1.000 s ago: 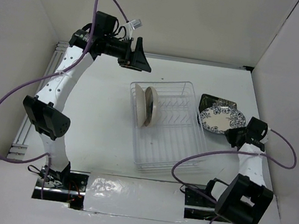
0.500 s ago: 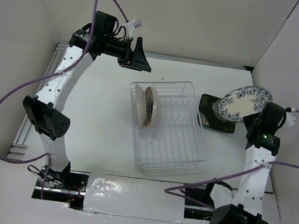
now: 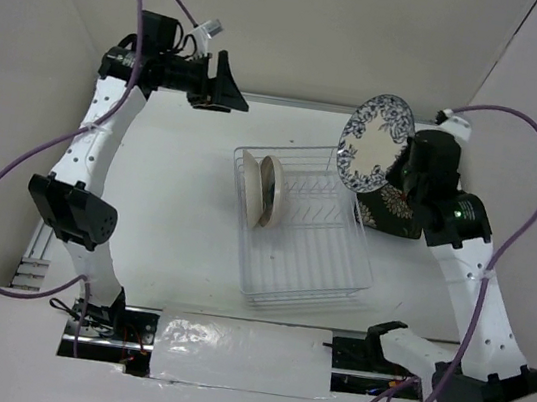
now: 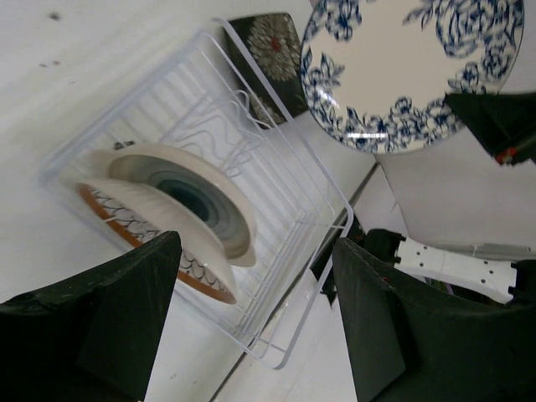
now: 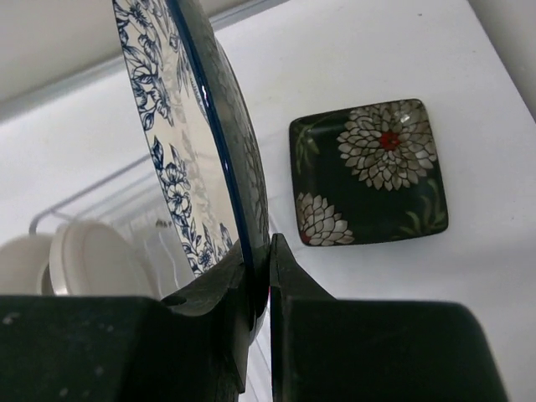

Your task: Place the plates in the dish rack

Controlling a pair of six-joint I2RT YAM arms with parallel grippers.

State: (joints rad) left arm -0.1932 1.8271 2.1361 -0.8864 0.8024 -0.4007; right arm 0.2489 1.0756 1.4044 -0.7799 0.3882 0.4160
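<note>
**Containers.** The dish rack sits mid-surface, its long axis running from the far side towards the arm bases. Two plates stand on edge at its left side, close together: a brown-patterned plate outermost, and just inside it a blue-centred plate. Both lean slightly.

**Task item in hand.** The right claw is clamped on the lower rim of a blue-flowered plate. This plate is in the air above the rack's far right corner and touches neither the wire nor the other plates. It is carried on edge, nearly upright, with its decorated face turned towards the left arm.

**Other items.** A dark square plate lies flat on the surface, just beside the rack's right side and face up. The top view shows it partly hidden behind the right arm.

**Edges and room.** The rack's wire rows from the racked pair to its right side stand open. The left claw hangs over the far left of the surface, well apart from the rack. Its jaws are spread wide and hold nothing.
</note>
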